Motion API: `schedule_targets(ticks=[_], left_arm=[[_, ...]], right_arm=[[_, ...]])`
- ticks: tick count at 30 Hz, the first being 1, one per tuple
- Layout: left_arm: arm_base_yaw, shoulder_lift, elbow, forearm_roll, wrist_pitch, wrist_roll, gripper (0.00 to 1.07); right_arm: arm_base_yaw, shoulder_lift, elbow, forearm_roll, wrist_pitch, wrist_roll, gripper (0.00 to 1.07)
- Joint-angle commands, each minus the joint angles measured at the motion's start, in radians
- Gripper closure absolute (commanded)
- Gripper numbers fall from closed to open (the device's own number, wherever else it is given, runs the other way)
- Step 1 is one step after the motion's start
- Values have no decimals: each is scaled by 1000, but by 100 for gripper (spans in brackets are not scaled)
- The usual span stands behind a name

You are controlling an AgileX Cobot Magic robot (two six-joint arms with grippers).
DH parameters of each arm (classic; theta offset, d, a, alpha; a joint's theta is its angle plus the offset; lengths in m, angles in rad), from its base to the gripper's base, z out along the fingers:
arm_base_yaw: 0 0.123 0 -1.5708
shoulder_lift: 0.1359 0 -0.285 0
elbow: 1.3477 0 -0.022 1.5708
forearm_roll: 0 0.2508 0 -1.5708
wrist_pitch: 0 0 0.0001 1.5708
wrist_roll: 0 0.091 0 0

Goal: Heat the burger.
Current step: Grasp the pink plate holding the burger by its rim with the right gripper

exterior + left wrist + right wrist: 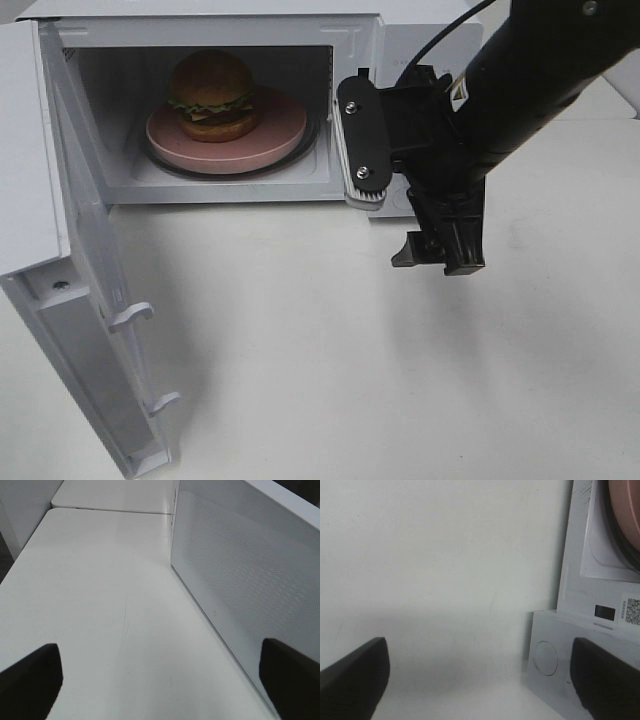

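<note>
**Burger loaded in the oven, door not yet shut**

The burger (211, 95) is seen on the pink plate (285, 135) inside the microwave (200, 30), so the loading step is judged done. The door (90, 300) is swung wide open to the near left, and heating cannot be started until it is closed and the control panel (580, 645) on the right is operated. The right gripper (480, 685) is held just outside the cavity, near that panel, with its jaws spread and nothing pinched. The left gripper (160, 685) is kept low over the table (300, 350) beside the oven's open door, its jaws likewise spread and empty.
</note>
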Motion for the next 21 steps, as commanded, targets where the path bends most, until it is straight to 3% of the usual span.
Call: schedule_targets(ticks=[1, 10, 21], left_arm=[[1, -21, 1, -4, -9, 1, 7], [1, -21, 1, -4, -9, 1, 7], [1, -21, 1, -4, -9, 1, 7]], right_arm=[[-1, 50, -53, -7, -6, 10, 14], [53, 158, -180, -149, -45, 86, 15], [97, 282, -307, -218, -94, 97, 19]])
